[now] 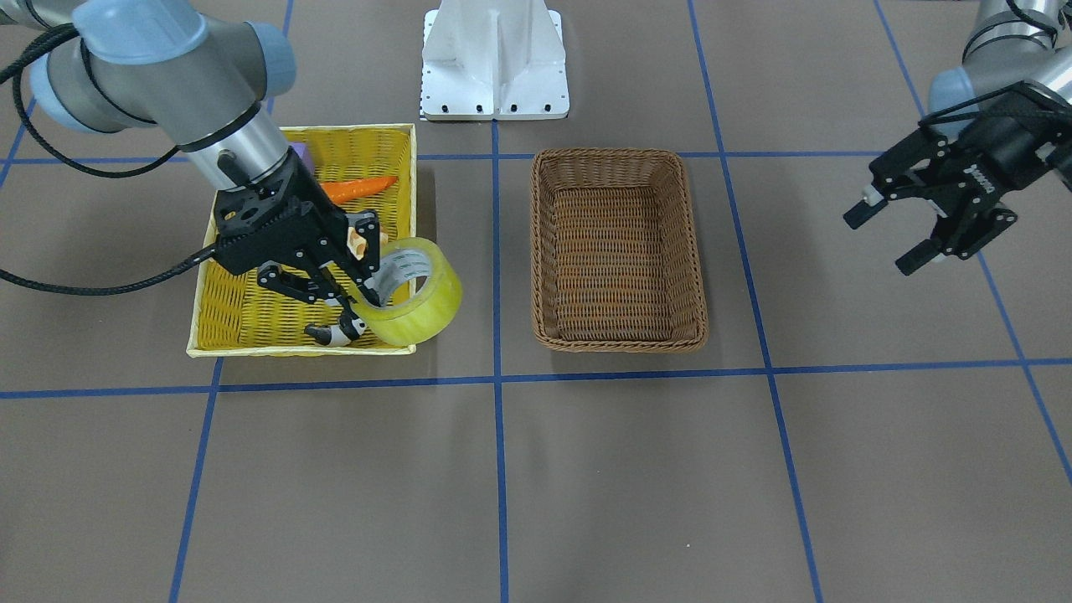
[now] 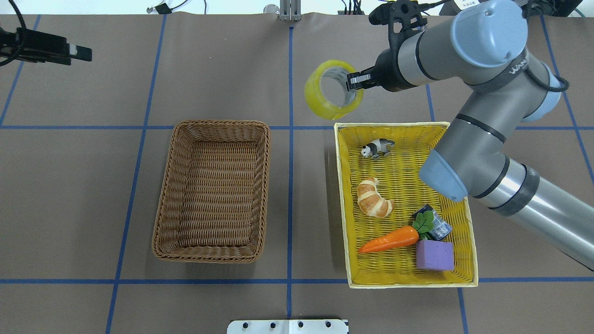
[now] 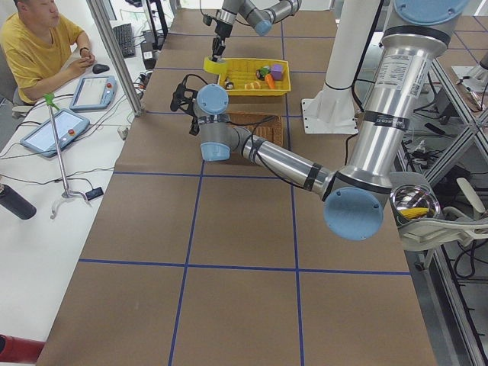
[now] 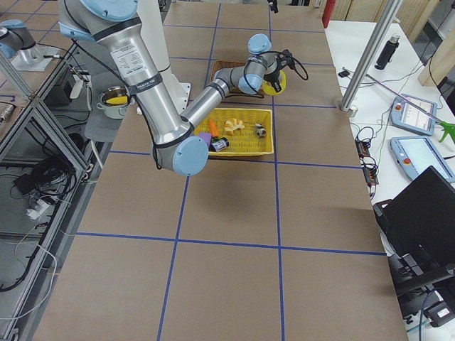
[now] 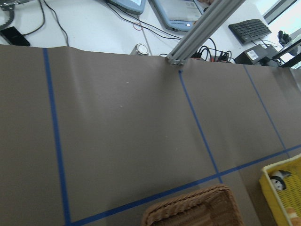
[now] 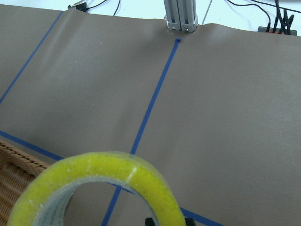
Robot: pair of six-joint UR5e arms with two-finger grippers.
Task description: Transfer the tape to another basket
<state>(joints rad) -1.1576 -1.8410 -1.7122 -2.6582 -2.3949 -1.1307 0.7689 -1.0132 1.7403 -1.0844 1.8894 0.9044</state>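
Observation:
The tape (image 2: 320,99), a yellowish-green roll with a grey core, hangs in the air off the far left corner of the yellow basket (image 2: 341,208). My right gripper (image 2: 355,81) is shut on its wall, one finger inside the core. The roll also shows in the front view (image 1: 427,306) and fills the bottom of the right wrist view (image 6: 141,183). The brown wicker basket (image 2: 218,124) sits empty on the table, to the tape's left in the overhead view. My left gripper (image 1: 892,234) is open and empty, held high, away from both baskets.
The yellow basket holds a croissant (image 2: 373,199), a carrot (image 2: 390,239), a purple block (image 2: 434,255), a small can (image 2: 438,227) and a panda figure (image 2: 377,147). The white robot base (image 1: 494,59) stands on the near side of the baskets. An aluminium post (image 6: 181,14) stands at the far table edge.

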